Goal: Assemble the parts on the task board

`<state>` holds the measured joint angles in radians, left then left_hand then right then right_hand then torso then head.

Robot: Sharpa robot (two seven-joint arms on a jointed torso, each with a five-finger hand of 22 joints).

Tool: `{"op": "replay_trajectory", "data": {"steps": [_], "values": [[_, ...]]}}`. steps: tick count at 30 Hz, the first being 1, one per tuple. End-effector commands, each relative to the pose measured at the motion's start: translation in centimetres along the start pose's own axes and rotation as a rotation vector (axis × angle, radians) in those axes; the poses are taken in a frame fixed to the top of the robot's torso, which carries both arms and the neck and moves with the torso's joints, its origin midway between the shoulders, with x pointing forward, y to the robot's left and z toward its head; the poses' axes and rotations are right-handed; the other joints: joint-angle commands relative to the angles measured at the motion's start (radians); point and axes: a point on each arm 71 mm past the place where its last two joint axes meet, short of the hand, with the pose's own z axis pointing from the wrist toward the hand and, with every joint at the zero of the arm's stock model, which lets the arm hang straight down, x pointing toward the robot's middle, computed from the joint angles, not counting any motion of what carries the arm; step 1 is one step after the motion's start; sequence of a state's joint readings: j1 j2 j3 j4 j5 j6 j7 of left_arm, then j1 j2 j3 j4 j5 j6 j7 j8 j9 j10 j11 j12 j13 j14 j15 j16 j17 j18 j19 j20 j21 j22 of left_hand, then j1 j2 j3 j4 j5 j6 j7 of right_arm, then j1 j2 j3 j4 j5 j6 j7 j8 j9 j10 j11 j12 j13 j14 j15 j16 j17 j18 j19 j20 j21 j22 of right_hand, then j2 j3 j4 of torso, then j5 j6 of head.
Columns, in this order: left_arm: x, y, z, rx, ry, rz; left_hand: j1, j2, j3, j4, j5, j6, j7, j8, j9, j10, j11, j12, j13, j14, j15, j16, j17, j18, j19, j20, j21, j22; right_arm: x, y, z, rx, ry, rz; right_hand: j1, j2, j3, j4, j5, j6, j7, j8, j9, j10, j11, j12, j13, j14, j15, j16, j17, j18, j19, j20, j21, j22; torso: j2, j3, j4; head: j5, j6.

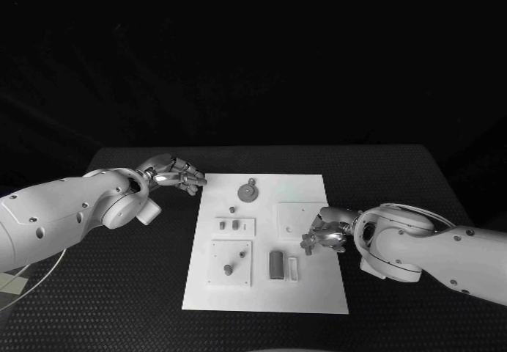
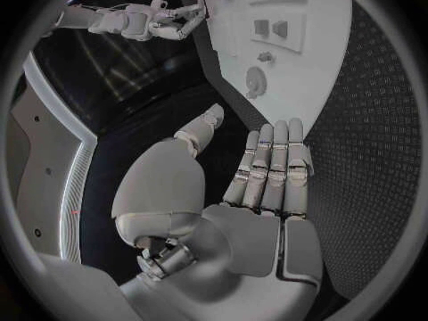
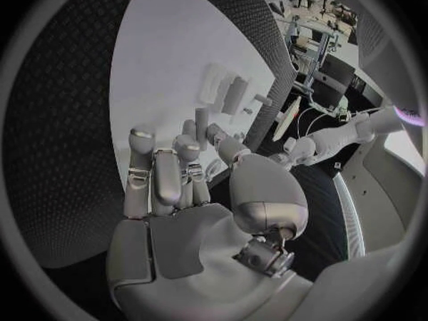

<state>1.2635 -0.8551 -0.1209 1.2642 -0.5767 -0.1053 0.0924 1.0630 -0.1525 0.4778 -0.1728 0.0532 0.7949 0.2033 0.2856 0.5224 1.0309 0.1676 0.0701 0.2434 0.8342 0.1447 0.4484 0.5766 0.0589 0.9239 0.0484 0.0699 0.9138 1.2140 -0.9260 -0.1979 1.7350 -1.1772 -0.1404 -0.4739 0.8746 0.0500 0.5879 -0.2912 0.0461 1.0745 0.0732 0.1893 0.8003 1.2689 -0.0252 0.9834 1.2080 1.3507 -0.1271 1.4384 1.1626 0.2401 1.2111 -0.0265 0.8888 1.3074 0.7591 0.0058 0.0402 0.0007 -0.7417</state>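
The white task board [image 1: 264,293] lies in the middle of the black table. On it are a round grey part [image 1: 248,192], a slotted block [image 1: 234,227], a plate with a peg [image 1: 228,270] and a grey cylinder [image 1: 275,264]. My left hand [image 1: 174,174] hovers by the board's far left corner, fingers straight and together [image 2: 272,167], thumb apart, holding nothing. My right hand [image 1: 327,233] sits over the board's right edge beside a square plate [image 1: 299,218]. A small grey peg [image 3: 202,119] stands up between its thumb and a finger.
A white bar [image 1: 293,270] lies next to the cylinder. Black textured table [image 1: 401,176] surrounds the board on all sides. A pale cable [image 1: 31,282] loops near the table's left edge.
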Motion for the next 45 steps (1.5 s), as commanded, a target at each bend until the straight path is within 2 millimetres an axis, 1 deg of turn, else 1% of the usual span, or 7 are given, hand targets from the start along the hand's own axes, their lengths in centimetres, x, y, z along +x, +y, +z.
{"op": "replay_trajectory", "data": {"steps": [1, 6, 20, 25, 28, 40, 45], "values": [[0.2, -0.2, 0.0, 0.007, 0.016, -0.002, -0.004, 0.000, -0.001, 0.005, -0.004, -0.004, -0.003, 0.007, -0.001, 0.003, 0.002, 0.001, -0.001, 0.007, 0.003, -0.004, 0.001, 0.020, -0.006, 0.000, 0.001, -0.001, 0.4, -0.1, 0.0, 0.017, 0.031, 0.130, 0.030, 0.018, -0.004, -0.002, 0.003, 0.008, 0.001, 0.005, 0.002, 0.002, -0.010, 0.005, -0.001, -0.002, -0.006, -0.005, -0.005, 0.022, -0.001, -0.004, 0.004, 0.018, -0.001, -0.0014, -0.0019, -0.003, 0.001], [0.2, -0.2, 0.0, 0.006, 0.013, -0.002, -0.004, 0.000, -0.001, 0.005, -0.004, -0.004, -0.003, 0.007, -0.001, 0.002, 0.002, 0.001, -0.001, 0.007, 0.003, -0.004, 0.002, 0.019, -0.006, 0.000, 0.001, -0.001, 1.4, 0.2, -0.3, 0.024, 0.072, 0.161, 0.028, 0.018, -0.006, -0.001, 0.003, 0.008, 0.001, 0.005, 0.001, 0.002, -0.010, 0.005, -0.002, -0.003, -0.006, -0.006, -0.007, 0.022, -0.002, -0.004, 0.003, 0.018, 0.000, 0.0018, -0.0005, -0.003, 0.002], [0.2, -0.1, 0.0, 0.000, 0.020, -0.001, -0.004, -0.001, -0.001, 0.005, -0.004, -0.005, -0.002, 0.007, -0.002, 0.002, 0.003, 0.000, -0.002, 0.006, 0.004, -0.005, 0.003, 0.019, -0.006, 0.001, 0.001, -0.001, 4.3, -0.1, -0.3, 0.047, 0.167, 0.176, 0.025, 0.018, -0.009, -0.001, 0.003, 0.009, 0.001, 0.005, -0.001, 0.001, -0.011, 0.003, -0.003, -0.006, -0.007, -0.009, -0.013, 0.022, -0.003, -0.003, 0.001, 0.017, 0.000, 0.0016, -0.0010, -0.005, -0.005], [0.3, -0.2, 0.1, 0.001, 0.023, -0.001, -0.005, -0.001, -0.001, 0.005, -0.004, -0.005, -0.002, 0.007, -0.002, 0.002, 0.003, 0.000, -0.002, 0.006, 0.004, -0.006, 0.003, 0.019, -0.007, 0.001, 0.001, -0.001, 4.7, 0.0, 0.1, 0.043, 0.181, 0.190, 0.025, 0.018, -0.009, -0.001, 0.003, 0.009, 0.001, 0.004, -0.001, 0.001, -0.011, 0.003, -0.004, -0.006, -0.007, -0.009, -0.013, 0.022, -0.003, -0.003, 0.001, 0.017, 0.000, 0.0021, 0.0006, -0.006, -0.005], [0.2, -0.1, 0.1, 0.000, 0.022, -0.001, -0.004, -0.001, -0.001, 0.006, -0.004, -0.005, -0.002, 0.007, -0.002, 0.002, 0.003, 0.000, -0.002, 0.007, 0.004, -0.006, 0.003, 0.019, -0.007, 0.001, 0.001, -0.001, 4.8, 0.1, 0.3, 0.042, 0.179, 0.192, 0.025, 0.018, -0.009, -0.001, 0.003, 0.009, 0.001, 0.004, -0.001, 0.001, -0.011, 0.003, -0.004, -0.006, -0.007, -0.009, -0.013, 0.022, -0.003, -0.003, 0.001, 0.017, 0.001, 0.0021, 0.0017, -0.009, -0.001], [0.2, -0.1, 0.1, 0.000, 0.024, -0.001, -0.004, -0.001, -0.001, 0.006, -0.004, -0.005, -0.002, 0.007, -0.002, 0.002, 0.003, 0.001, -0.002, 0.007, 0.004, -0.008, 0.005, 0.019, -0.007, 0.001, 0.001, -0.001, 5.0, 0.1, 0.7, 0.037, 0.168, 0.184, 0.025, 0.018, -0.009, -0.001, 0.003, 0.009, 0.001, 0.004, -0.001, 0.001, -0.011, 0.003, -0.004, -0.006, -0.007, -0.009, -0.013, 0.022, -0.003, -0.003, 0.001, 0.017, 0.000, 0.0011, -0.0001, -0.006, -0.003], [0.3, -0.1, 0.1, 0.000, 0.024, -0.001, -0.004, -0.001, -0.001, 0.007, -0.004, -0.005, -0.002, 0.007, -0.002, 0.002, 0.003, 0.001, -0.003, 0.007, 0.004, -0.008, 0.005, 0.019, -0.007, 0.001, 0.001, -0.001, 5.1, 0.2, 0.8, 0.035, 0.171, 0.182, 0.025, 0.018, -0.009, -0.001, 0.003, 0.009, 0.001, 0.004, -0.001, 0.001, -0.011, 0.003, -0.004, -0.006, -0.007, -0.009, -0.013, 0.022, -0.003, -0.003, 0.001, 0.017, 0.000, 0.0013, 0.0004, -0.006, -0.003]]}}
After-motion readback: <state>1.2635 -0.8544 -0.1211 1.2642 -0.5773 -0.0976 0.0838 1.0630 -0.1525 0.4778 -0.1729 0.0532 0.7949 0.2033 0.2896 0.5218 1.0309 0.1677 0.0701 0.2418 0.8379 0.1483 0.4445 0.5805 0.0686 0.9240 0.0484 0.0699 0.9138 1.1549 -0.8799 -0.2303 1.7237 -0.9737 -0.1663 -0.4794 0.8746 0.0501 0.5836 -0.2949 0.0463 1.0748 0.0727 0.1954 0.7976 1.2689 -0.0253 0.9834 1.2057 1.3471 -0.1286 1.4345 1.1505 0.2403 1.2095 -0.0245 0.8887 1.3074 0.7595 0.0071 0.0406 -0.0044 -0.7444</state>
